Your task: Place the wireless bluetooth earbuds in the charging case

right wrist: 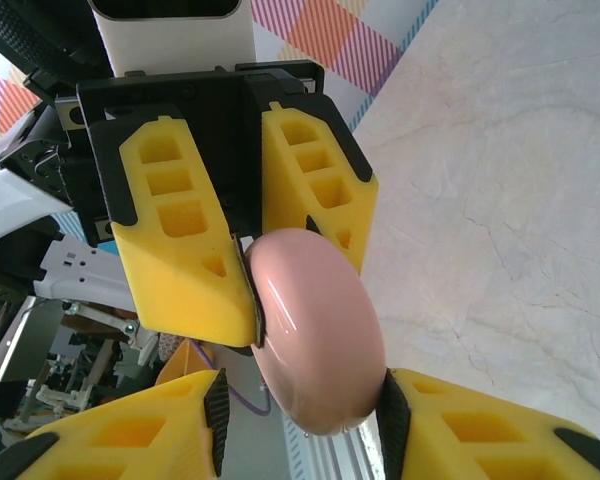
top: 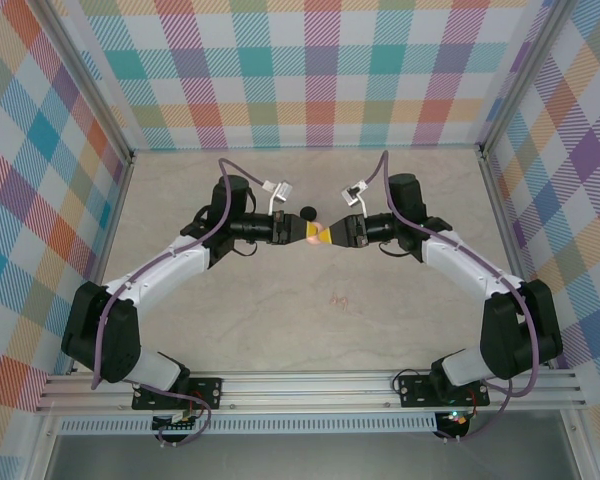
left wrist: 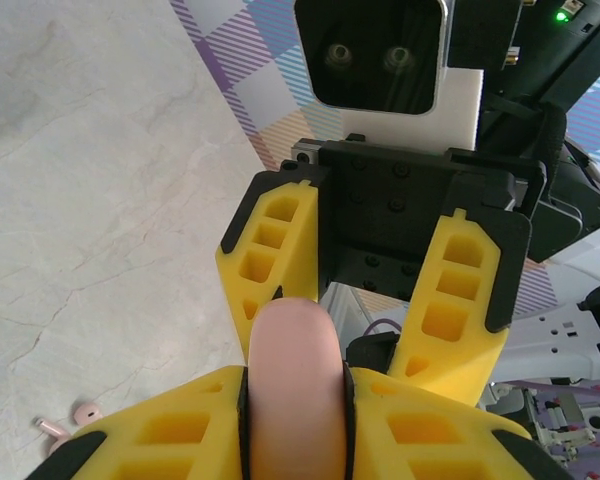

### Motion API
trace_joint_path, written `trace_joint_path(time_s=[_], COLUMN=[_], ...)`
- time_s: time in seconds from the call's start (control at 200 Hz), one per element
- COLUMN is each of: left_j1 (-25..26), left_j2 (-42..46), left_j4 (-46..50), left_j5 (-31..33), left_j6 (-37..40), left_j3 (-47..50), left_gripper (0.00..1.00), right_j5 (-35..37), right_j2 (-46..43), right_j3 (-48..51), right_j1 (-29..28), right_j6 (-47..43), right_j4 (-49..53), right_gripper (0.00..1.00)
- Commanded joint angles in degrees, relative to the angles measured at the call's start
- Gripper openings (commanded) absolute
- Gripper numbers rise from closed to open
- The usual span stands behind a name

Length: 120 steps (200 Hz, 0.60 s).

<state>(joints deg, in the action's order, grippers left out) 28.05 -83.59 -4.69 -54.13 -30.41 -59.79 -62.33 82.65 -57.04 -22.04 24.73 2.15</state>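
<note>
No text, label, brand, number or sign can be read anywhere, and the faint red marks (top: 338, 298) seen on the table (top: 280, 330) are the pink earbuds.

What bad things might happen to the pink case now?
1. The left gripper pinches the smooth, round pink case above the table; it might slip out and fall.
2. The right gripper sits nose to nose with the left; their fingers might bump.
3. A falling case might scatter the pink buds below.
</note>
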Motion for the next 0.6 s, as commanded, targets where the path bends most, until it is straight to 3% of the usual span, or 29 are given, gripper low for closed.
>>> trace_joint_path(time_s=[0.0, 0.175, 0.445, 0.595], left_j1=[0.64, 1.54, 2.0, 2.43], left_j2=[0.96, 0.52, -0.22, 0.14], left_j4=[-0.85, -0.86, 0.58, 2.08], left_j5=[-1.5, -1.69, -1.63, -1.87], left_j6=[1.44, 1.65, 2.36, 3.25], left_j3=[-1.9, -2.43, -2.66, -3.14], left_gripper=[0.26, 0.27, 0.27, 0.32], right_j5=[-4.1, -4.64, -2.55, 1.03], right_j2=[-0.91, -0.39, -1.37, -2.82], right_j3=[-1.83, -2.19, -2.16, -1.35], right_j1=[-0.17, -0.68, -0.71, -0.69], right_j6=[-0.5, -0.74, -0.02, 0.82], right_j4=[-2.9, -2.85, -3.59, -4.09], right_gripper=[0.46, 0.45, 0.29, 0.22])
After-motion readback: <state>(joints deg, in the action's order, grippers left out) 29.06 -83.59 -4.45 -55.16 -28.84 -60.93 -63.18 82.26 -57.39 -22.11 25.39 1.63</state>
